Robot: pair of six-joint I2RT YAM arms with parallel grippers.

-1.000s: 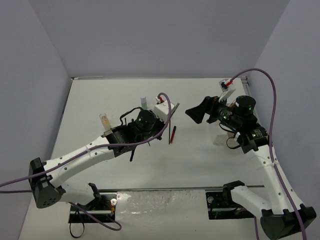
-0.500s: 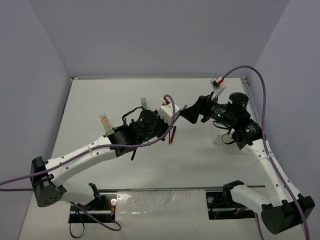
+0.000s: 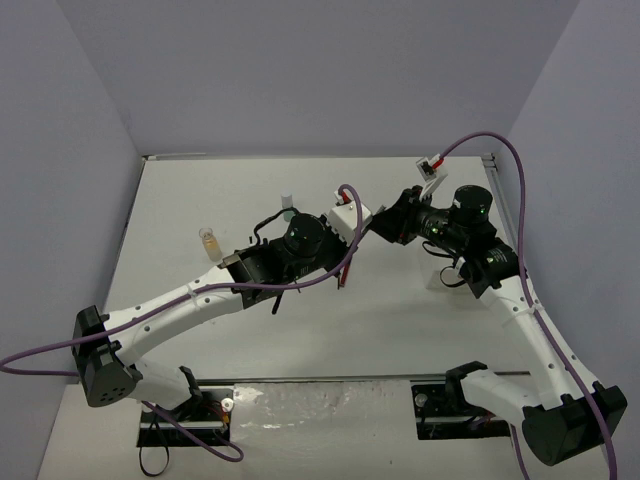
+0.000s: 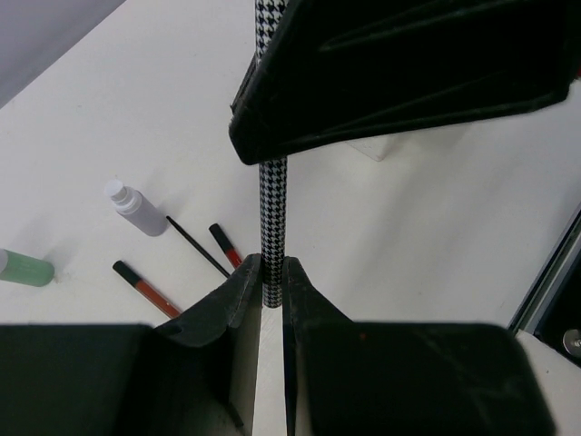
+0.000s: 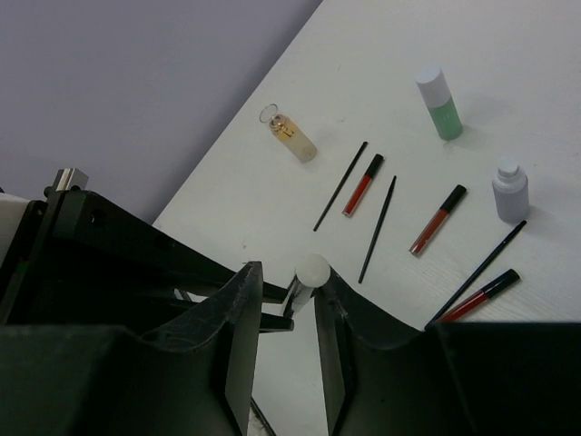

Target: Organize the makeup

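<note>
Through the left wrist camera, my left gripper (image 4: 272,277) is clamped on a checked stick (image 4: 273,209), which runs straight out from the fingers above the bench (image 4: 436,236). The right gripper's black body covers its middle. On the bench beyond lie a grey bottle (image 4: 136,207), a green bottle (image 4: 23,268), a thin black stick (image 4: 195,245) and two red sticks (image 4: 145,286).

Through the right wrist camera, the right gripper (image 5: 290,277) has its jaws narrow around the checked stick's white cap. I cannot tell whether they pinch it. A beige bottle (image 5: 292,138) sits toward the bench's left edge.

From above, a second ago the right gripper hung wide and a little apart to the right. Now it has swung left to meet the left gripper over mid-bench.
</note>
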